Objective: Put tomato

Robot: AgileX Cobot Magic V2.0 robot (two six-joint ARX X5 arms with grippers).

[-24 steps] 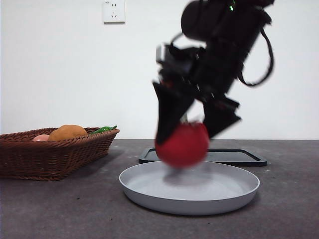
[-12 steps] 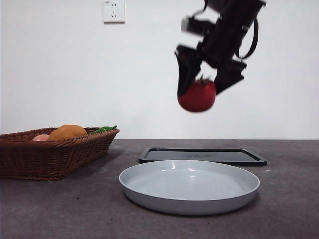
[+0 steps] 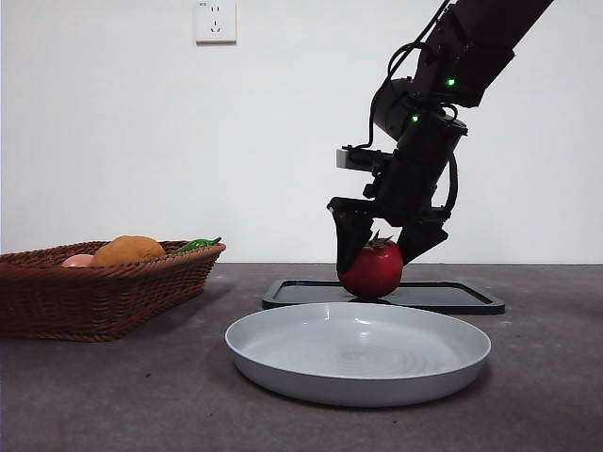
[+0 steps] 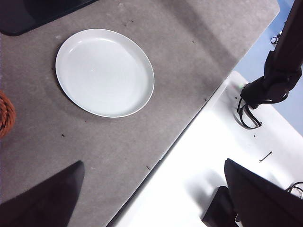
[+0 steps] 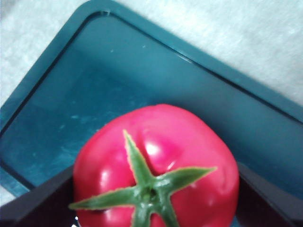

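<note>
Tomato: the tomato (image 3: 371,269) sits low over the dark tray (image 3: 452,298), at or just touching its floor; the front view cannot settle contact. In the right wrist view its green stem faces the camera, tray floor behind it.
Right gripper: the right gripper (image 3: 375,247) is closed around the tomato, one black jaw on each flank, reaching down from above the tray.
Left gripper: the left gripper (image 4: 151,189) hangs high, well away from the tray, jaws spread wide and empty.
Tray's neighbours: a grey plate (image 3: 283,350) lies on the tabletop (image 3: 546,395) just in front of the tray; a wicker basket (image 3: 104,301) holding other produce stands well apart from it.
Risk: the round, glossy tomato may roll toward the tray's rim if released before it rests.
</note>
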